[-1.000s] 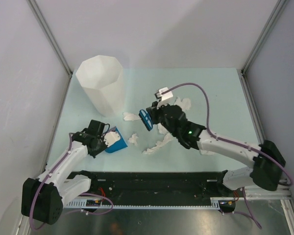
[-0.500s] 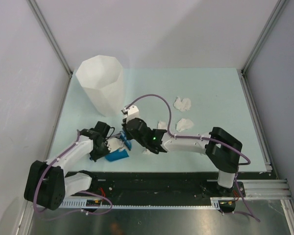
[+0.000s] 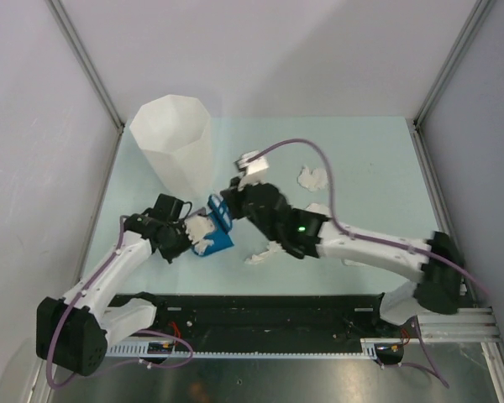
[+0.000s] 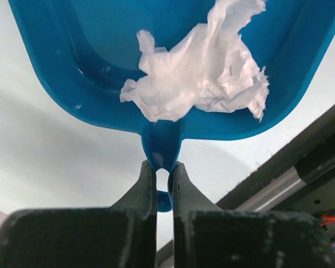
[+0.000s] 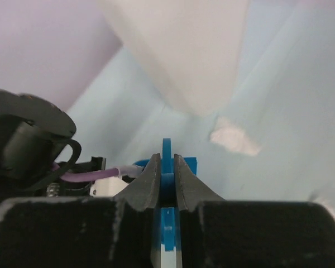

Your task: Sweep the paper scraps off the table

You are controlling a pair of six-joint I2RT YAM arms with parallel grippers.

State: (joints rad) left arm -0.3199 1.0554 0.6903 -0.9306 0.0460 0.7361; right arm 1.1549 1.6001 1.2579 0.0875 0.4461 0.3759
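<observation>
Jaws of the left gripper [image 4: 163, 167] are seen clamped on the thin handle of the blue dustpan [image 4: 56, 84], with only a sliver of gap between them. A crumpled wad [image 4: 204, 78] is carried in the pan. The right gripper [image 5: 166, 167] is likewise closed on the upright blue brush [image 5: 166, 148], which is held well above the pan, at 1 o'clock from it in the overhead view.

Outward from the brush, the uncollected paper scraps [image 3: 266, 250] are strung at 4 o'clock in a ragged line. Its long axis runs from 8 to 2 o'clock, and it is partly covered by the right forearm. Two further wads are seen on the table [image 3: 370, 151] at about 2 and 3 o'clock of the brush. One small piece [image 5: 234, 139] is shown by the right wrist camera near the foot of the white bin [image 3: 172, 143], at 3 o'clock of the brush in that view.

The right arm is judged the nearer to all of these. The next stroke would probably have to be drawn from 4 o'clock back toward the waiting pan.
</observation>
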